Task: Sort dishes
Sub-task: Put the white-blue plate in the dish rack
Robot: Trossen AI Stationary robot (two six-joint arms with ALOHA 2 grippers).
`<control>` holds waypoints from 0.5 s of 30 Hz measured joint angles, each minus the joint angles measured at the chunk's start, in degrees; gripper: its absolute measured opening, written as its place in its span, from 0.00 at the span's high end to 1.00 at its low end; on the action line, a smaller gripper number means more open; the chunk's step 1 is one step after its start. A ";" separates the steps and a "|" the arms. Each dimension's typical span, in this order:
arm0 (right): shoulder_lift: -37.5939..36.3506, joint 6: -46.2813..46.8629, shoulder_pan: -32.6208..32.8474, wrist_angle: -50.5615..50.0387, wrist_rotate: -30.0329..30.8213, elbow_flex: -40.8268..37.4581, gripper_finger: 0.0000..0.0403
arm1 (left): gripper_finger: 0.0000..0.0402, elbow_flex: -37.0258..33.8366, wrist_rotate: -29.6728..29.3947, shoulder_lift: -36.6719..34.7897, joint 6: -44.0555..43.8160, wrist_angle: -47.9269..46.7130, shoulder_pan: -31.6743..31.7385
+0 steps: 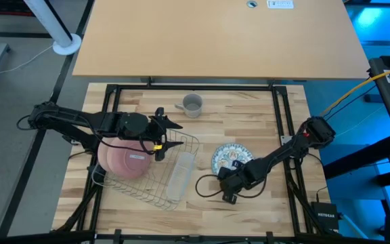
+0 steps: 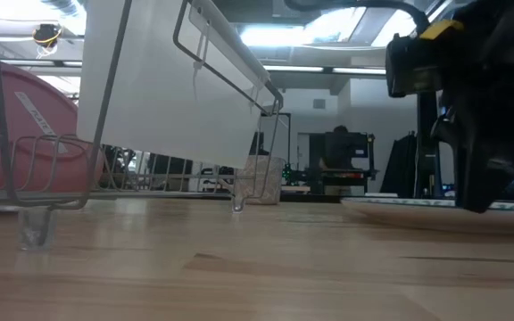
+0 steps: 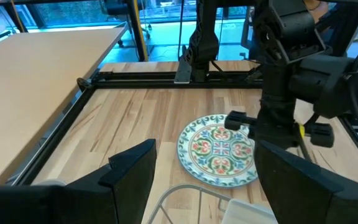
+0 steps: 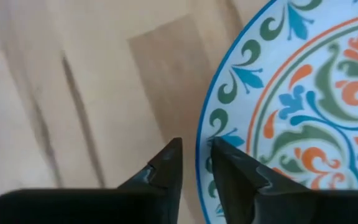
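My right gripper [image 4: 194, 163] sits low at the near edge of the patterned plate [image 1: 230, 158], its two fingers drawn almost together with the blue rim running into the narrow gap between them; I judge it is opening around that rim to lift the plate off the wood, though the tips do not yet clamp it. The plate lies flat, face up, just right of the wire rack [image 1: 175, 169], which is why I come at it from the edge and not from above. My left gripper [image 1: 160, 132] hovers over the rack's far side with its fingers spread and nothing between them, waiting clear of the slots. The pink plates [image 1: 124, 160] stand on edge in the rack's left end, so the free slots lie to their right, and I judge the patterned plate belongs there. A grey cup [image 1: 191, 105] stands apart, farther back. The table [image 1: 263, 196] is pale butcher-block wood inside a black frame; beyond it I see a dim workshop with equipment stands and blue-lit glass.
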 joint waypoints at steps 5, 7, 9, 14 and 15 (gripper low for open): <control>0.02 0.02 -0.03 2.97 -4.83 -0.02 0.73 | 0.35 0.00 0.01 0.00 0.00 0.00 0.00; 0.02 0.02 0.00 3.51 -6.62 -0.02 0.73 | 0.35 0.00 0.01 -0.01 0.00 0.00 0.00; 0.02 0.00 0.00 4.27 -7.40 -0.02 0.73 | 0.35 0.00 -0.01 0.00 0.00 0.00 0.00; 0.04 0.00 -0.01 6.14 -7.64 -0.04 0.73 | 0.35 0.00 -0.01 0.00 0.00 0.02 0.00; 0.04 0.00 -0.01 6.36 -7.87 -0.04 0.73 | 0.35 0.00 -0.01 0.00 0.00 0.02 0.00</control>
